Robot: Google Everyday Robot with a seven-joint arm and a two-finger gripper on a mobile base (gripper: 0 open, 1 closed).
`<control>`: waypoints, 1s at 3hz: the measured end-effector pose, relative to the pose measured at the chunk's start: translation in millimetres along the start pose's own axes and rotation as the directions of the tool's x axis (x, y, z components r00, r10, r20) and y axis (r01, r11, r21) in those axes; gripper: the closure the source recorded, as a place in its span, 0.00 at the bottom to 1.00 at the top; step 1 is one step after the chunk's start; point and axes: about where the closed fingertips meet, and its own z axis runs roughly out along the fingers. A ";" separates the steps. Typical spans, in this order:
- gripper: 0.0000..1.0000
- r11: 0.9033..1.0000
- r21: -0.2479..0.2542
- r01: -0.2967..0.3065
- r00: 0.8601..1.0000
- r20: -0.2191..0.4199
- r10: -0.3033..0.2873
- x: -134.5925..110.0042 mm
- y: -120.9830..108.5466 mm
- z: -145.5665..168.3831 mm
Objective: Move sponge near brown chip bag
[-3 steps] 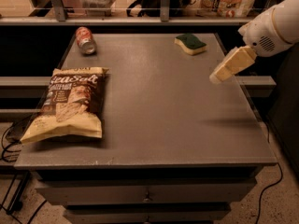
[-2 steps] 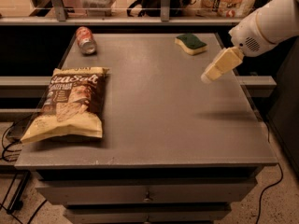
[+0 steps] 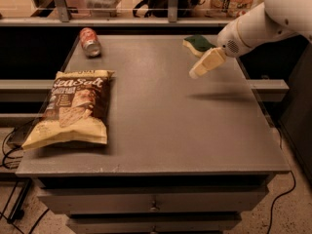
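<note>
The sponge (image 3: 197, 44), dark green top over pale yellow foam, lies at the far right of the grey table top (image 3: 165, 116). The brown chip bag (image 3: 72, 108) lies flat at the left front, "Sea Salt" lettering up. My gripper (image 3: 199, 68) hangs above the table just in front of the sponge, at the end of the white arm that reaches in from the upper right. It holds nothing and is apart from the sponge.
A red soda can (image 3: 89, 41) lies on its side at the far left corner. Behind the table runs a rail with shelves and clutter. Drawers sit below the front edge (image 3: 154, 206). Cables lie on the floor at the left.
My gripper and arm have moved left and toward the far side of the table, closing in on the sponge. Sponge, bag and can have not moved.
</note>
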 end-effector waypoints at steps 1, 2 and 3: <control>0.00 0.998 0.004 -0.059 0.997 0.050 0.059 -4.3 -29.9 42.7; 0.00 0.998 0.004 -0.059 0.997 0.050 0.059 -4.3 -29.9 42.8; 0.00 0.995 0.022 -0.098 0.993 0.073 0.097 -6.3 -36.5 52.7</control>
